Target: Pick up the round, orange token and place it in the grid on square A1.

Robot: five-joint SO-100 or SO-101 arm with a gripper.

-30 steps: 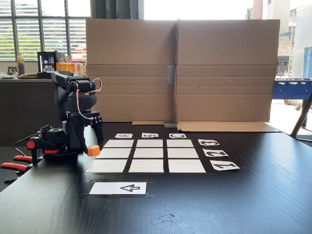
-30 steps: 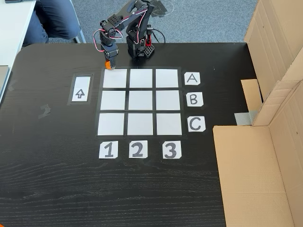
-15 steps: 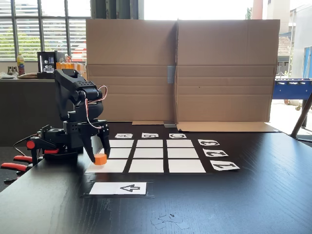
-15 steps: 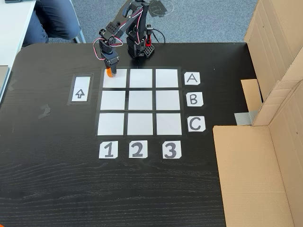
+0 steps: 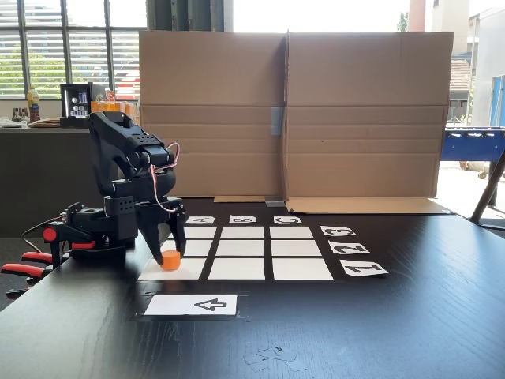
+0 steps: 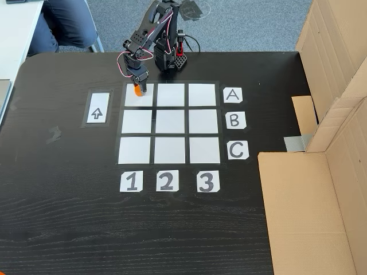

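Fixed views, near to far: arrow card point(image 5: 192, 305) lying untouched on the bench point(image 5: 379, 332); gripper point(image 5: 170, 258) clamping the token point(image 5: 170, 260) low over square A1 point(image 6: 139, 95) of the grid point(image 6: 170, 123). Transport looking nearly done; release and retreat remaining.

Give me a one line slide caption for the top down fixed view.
End effector lowers the orange token onto square A1 of the grid.
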